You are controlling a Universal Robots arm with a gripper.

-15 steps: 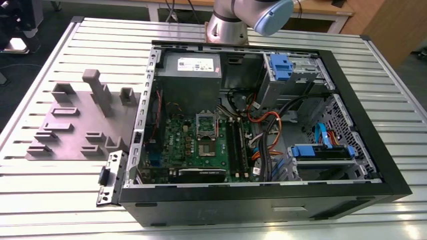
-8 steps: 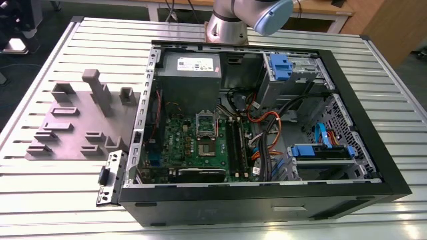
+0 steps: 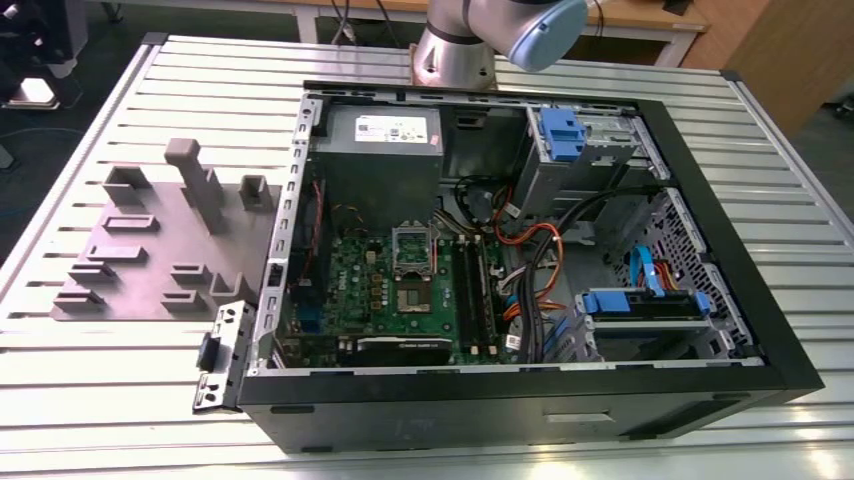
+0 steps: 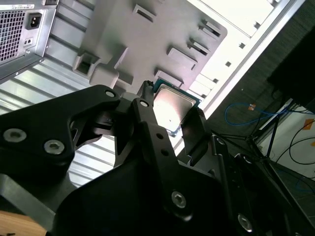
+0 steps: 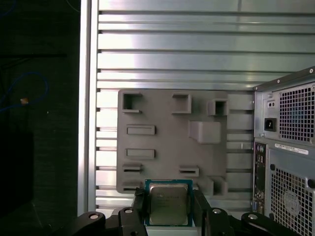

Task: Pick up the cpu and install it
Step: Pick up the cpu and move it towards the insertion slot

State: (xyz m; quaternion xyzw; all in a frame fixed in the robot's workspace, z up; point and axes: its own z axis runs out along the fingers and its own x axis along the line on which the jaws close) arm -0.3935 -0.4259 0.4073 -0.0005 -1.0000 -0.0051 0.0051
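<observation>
The cpu (image 5: pixel 168 204), a small square chip with a silver-grey metal top and a green rim, sits between the two black fingers of my gripper (image 5: pixel 169 207). The fingers (image 5: pixel 140 204) press on two opposite edges, so the gripper is shut on it. In the second wrist view the cpu (image 4: pixel 173 109) shows tilted within the gripper (image 4: pixel 172 117), high above the grey fixture plate (image 4: pixel 142 39). The motherboard's metal socket frame (image 3: pixel 414 251) lies inside the open computer case (image 3: pixel 534 400) in the exterior view.
The grey fixture plate (image 3: pixel 134 250) with raised blocks and slots lies on the slatted metal table (image 3: pixel 107 400) at the case's left in the exterior view. The arm's base (image 3: pixel 461 50) stands behind the case. Cables, memory sticks and blue drive bays crowd the case's interior.
</observation>
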